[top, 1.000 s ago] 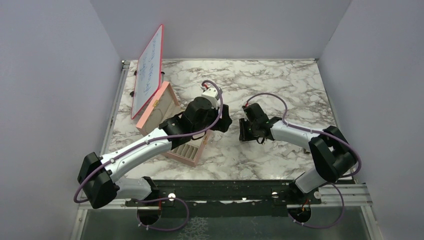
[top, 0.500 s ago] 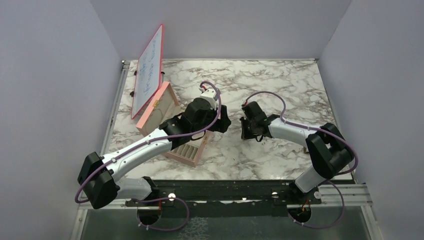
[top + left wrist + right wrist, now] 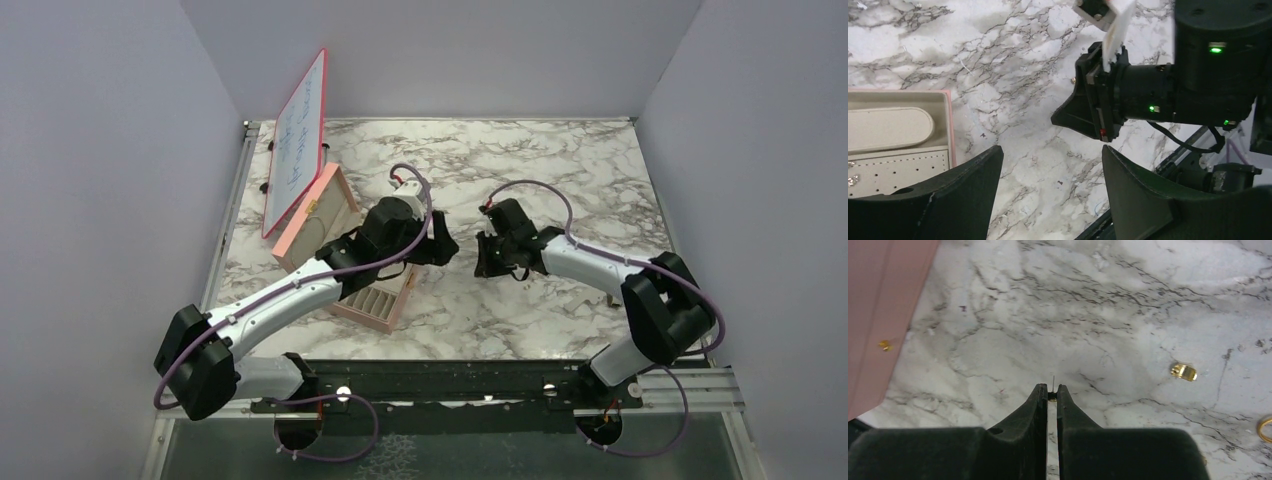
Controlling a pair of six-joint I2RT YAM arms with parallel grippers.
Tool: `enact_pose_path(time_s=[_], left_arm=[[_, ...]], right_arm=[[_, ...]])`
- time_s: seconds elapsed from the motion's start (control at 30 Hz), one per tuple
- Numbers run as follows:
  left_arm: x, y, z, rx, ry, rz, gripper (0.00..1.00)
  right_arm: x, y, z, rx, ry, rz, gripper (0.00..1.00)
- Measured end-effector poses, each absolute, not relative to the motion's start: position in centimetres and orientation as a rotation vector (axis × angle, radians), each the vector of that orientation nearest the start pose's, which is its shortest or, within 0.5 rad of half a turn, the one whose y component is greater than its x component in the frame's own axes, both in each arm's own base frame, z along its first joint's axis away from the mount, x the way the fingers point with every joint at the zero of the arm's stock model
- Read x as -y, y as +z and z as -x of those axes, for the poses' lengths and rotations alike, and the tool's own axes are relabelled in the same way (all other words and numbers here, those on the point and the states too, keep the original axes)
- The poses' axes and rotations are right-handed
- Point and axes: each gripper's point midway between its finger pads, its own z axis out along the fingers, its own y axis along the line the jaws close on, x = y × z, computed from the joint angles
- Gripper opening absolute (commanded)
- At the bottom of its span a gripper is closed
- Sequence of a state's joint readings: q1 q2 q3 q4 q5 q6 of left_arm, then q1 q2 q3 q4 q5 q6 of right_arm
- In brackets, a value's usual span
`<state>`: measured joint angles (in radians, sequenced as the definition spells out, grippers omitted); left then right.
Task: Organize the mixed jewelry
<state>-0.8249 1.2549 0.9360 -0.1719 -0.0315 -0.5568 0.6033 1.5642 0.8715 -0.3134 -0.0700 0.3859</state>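
I read the tabletop (image 3: 1128, 300) as smooth marble-pattern, faint sheen. Shiny metal: gold piece (image 3: 1183, 371), stud (image 3: 1053, 388). The pink box (image 3: 878, 300) is matt; its beige lining (image 3: 898, 172) looks felt-like. Matt black plastic on left gripper (image 3: 1052, 150).

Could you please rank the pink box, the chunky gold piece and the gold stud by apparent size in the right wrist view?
1. pink box, largest, though cropped by the frame.
2. chunky gold piece.
3. gold stud, smallest.
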Motion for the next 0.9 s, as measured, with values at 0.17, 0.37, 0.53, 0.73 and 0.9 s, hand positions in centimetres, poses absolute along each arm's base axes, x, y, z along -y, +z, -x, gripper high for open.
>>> enact_pose_path(time_s=[0.17, 0.37, 0.53, 0.73, 0.9], left_arm=[[28.5, 18.0, -26.0, -2.197, -0.941, -0.126, 0.75], [27.7, 18.1, -25.1, -2.194, -1.144, 0.051, 0.72], [28.0, 19.9, -24.1, -2.126, -1.293, 0.135, 0.58], [28.1, 20.7, -23.4, -2.083, -1.416, 0.229, 0.53], [27.8, 21.0, -23.1, -2.072, -1.45, 0.281, 0.45]], right_arm=[[-24.7, 6.9, -26.4, -2.514, 0.679, 0.418, 0.1], [-28.3, 12.5, -25.1, -2.25, 1.012, 0.578, 0.11], [-30.2, 15.8, -24.0, -2.058, 1.193, 0.694, 0.11], [-31.2, 18.5, -22.9, -1.877, 1.308, 0.779, 0.12], [-31.5, 20.1, -22.7, -1.782, 1.346, 0.788, 0.11]])
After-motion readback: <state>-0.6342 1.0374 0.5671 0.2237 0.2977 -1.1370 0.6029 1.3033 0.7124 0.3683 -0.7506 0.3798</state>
